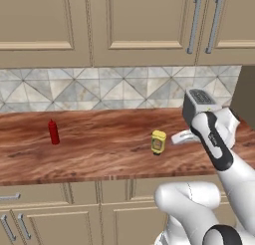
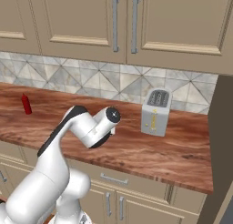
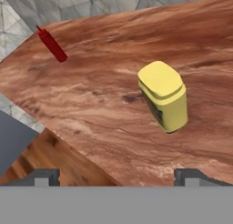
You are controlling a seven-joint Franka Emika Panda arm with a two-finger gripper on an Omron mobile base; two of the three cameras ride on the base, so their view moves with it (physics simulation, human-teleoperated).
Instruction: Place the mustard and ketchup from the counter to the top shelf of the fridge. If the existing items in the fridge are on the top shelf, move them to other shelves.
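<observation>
The yellow mustard jar (image 1: 158, 142) stands upright near the front of the wooden counter (image 1: 99, 149). In the hand view the mustard (image 3: 164, 96) sits just ahead of my gripper (image 3: 119, 177), a little right of centre. The fingertips (image 3: 45, 176) are spread wide with nothing between them, so the gripper is open. From the left base view, my gripper (image 1: 176, 138) hovers just right of the jar, apart from it. The red ketchup bottle (image 1: 53, 132) stands upright far to the left, the same ketchup (image 2: 26, 104) (image 3: 52, 44) showing in the other views. My arm hides the mustard in the right base view.
A silver toaster (image 2: 155, 112) stands at the back of the counter, right of my hand. A tall dark panel (image 2: 223, 141) closes the counter's right end. Wall cabinets (image 1: 124, 25) hang above the tiled backsplash. Drawers and doors (image 1: 50, 209) run under the counter.
</observation>
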